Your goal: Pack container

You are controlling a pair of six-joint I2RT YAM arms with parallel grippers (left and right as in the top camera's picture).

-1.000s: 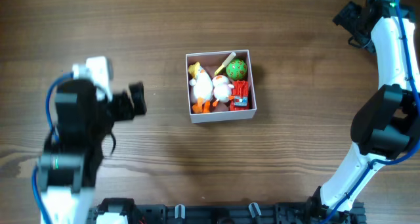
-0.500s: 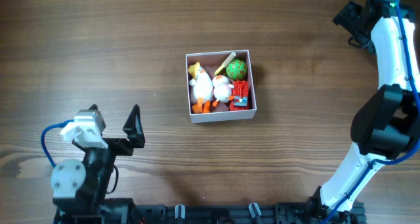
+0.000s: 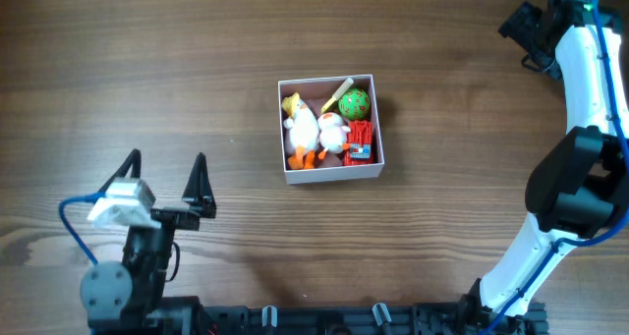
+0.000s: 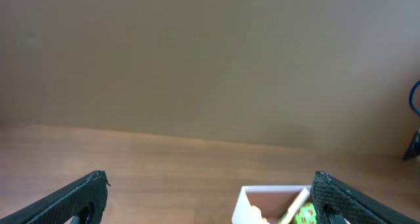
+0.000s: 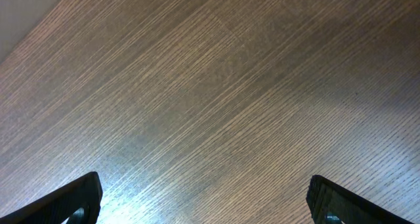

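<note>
**Container** (image 3: pixel 332 175): square, shallow, with white walls and a pink inside. It stands upright at the middle of the wooden worktop (image 3: pixel 177 60), and its contents are listed below.

- **Two white duck toys** (image 3: pixel 304 130): they lie side by side across the container's left and middle parts, touching each other. Their orange feet point toward its near wall.
- **Green ball** (image 3: pixel 355 103): it sits in the container's far right corner.
- **Red toy** (image 3: pixel 361 141): it lies against the container's right wall, just nearer than the ball and beside the right-hand duck.
- **Pale stick** (image 3: pixel 339 91): it lies tilted along the container's far wall, between the ducks and the ball.

**Left tool** (image 3: pixel 165 162): it is left of the container and nearer the robot's side, well apart from it. The fingers (image 4: pixel 72 199) are spread wide and hold nothing. In the left wrist view the container's far end shows low between them, closer to the right-hand finger.

**Right tool** (image 5: pixel 205 184): it is far to the right of the container and beyond its far wall, well apart. The fingers are spread wide and hold nothing, with only bare worktop grain between them.
</note>
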